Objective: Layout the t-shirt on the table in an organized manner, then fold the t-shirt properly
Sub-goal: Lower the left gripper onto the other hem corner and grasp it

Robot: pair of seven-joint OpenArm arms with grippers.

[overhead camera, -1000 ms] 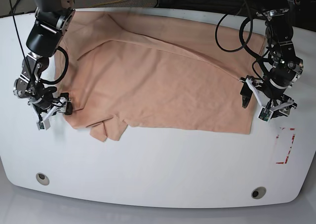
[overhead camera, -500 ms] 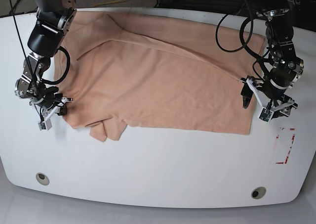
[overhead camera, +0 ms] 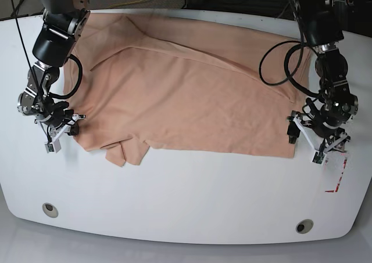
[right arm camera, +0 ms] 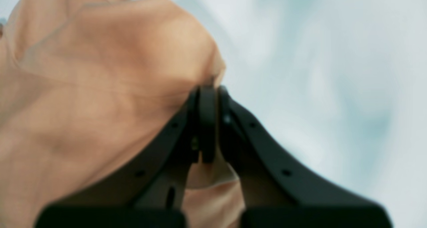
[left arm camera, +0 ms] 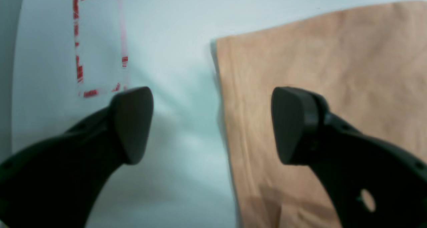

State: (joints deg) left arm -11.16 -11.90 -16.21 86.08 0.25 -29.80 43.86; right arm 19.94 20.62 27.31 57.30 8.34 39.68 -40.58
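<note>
The right gripper (right arm camera: 209,97) is pinching a fold of the t-shirt (right arm camera: 100,87), its two black fingers (right arm camera: 206,121) pressing together at the tips with a thin edge of peach fabric sticking out just above them. The cloth is bunching up in a rounded hump to the left of the gripper, and a little more is showing between the fingers lower down. To the right, the white bench (right arm camera: 317,71) is lying blurred.
</note>
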